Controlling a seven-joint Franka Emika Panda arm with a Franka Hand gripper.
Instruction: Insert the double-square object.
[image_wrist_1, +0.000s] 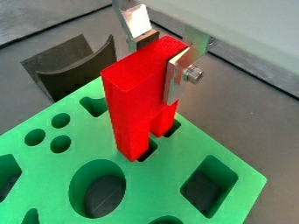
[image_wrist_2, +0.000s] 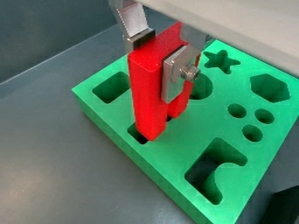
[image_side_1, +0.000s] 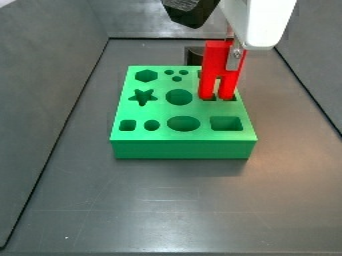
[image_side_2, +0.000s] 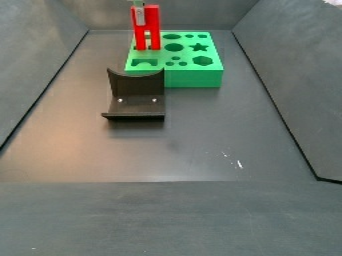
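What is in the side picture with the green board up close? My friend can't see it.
The gripper holds the red double-square object upright, its lower end just above the holes at the green board's far right edge. The board has star, round and square holes.

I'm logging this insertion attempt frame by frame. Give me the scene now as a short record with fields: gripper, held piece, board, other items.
gripper: over the green board's edge, fingers shut on the double-square object
held piece: double-square object, bright red, upright, its lower end just above the holes of the board, all of it above the surface
board: green board with shaped holes, flat on the floor; star hole and the other holes empty
other items: dark curved block, on the floor beside the board, apart from it
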